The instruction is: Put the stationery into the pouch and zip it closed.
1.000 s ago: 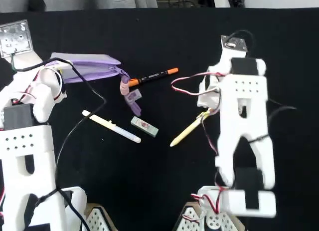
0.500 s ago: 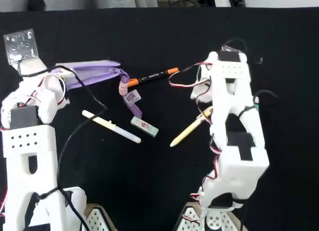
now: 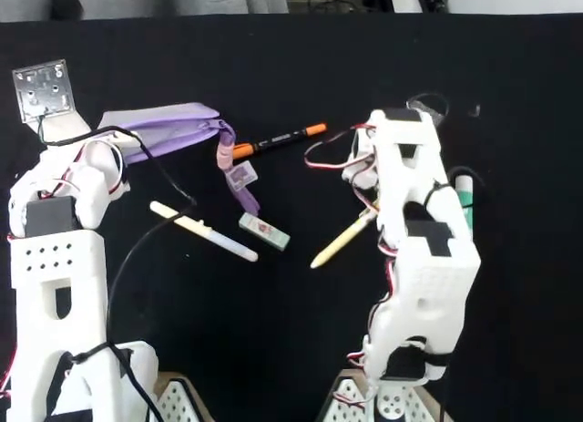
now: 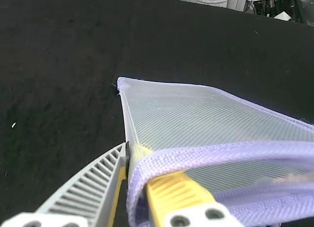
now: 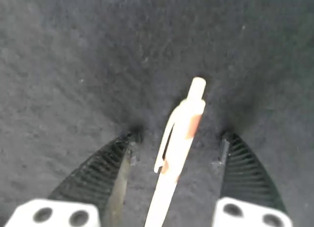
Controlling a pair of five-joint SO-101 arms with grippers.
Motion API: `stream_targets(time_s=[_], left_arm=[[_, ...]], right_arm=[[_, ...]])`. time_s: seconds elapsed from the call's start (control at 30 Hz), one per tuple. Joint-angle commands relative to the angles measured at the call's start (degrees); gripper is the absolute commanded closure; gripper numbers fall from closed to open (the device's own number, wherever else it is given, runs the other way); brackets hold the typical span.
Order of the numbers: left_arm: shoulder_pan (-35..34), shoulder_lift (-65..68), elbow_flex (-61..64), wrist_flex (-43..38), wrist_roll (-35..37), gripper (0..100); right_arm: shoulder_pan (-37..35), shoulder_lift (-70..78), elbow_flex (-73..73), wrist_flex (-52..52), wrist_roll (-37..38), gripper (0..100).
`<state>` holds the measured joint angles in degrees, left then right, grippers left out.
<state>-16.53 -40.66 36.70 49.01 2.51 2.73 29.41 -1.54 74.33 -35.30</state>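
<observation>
While left jaws clamp pouch (image 4: pixel 206 119) edge, right jaws stand spread, pen (image 5: pixel 180 126) between, touching neither.

No legible text is being shown. Print is being carried on a tag (image 3: pixel 242 177) beside the pouch (image 3: pixel 159 128) and on an eraser (image 3: pixel 264 231) near the pouch; too small to be read.
</observation>
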Motion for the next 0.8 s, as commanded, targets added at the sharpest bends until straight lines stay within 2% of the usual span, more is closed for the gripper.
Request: stream_targets(time_s=[0.0, 0.1, 0.3, 0.5, 0.77], left_arm=[[0.1, -1.6, -0.2, -1.2, 0.0, 97], [0.1, -1.6, 0.3, -1.3, 0.0, 97], [0.2, -1.9, 1.3, -1.3, 0.1, 97], [0.2, -1.7, 1.4, -0.9, 0.1, 97], [0.3, -2.2, 2.9, -1.3, 2.0, 97]], right_arm=[[0.4, -0.1, -1.0, -5.8, -0.6, 82.9], [0.4, 0.7, -0.2, -8.2, -0.1, 88.1], [0.4, 3.0, -2.7, -7.6, 0.0, 87.4], [1.3, 6.0, -7.2, -2.6, 0.1, 97.9], [2.5, 9.5, -13.1, 4.3, 2.6, 98.0]])
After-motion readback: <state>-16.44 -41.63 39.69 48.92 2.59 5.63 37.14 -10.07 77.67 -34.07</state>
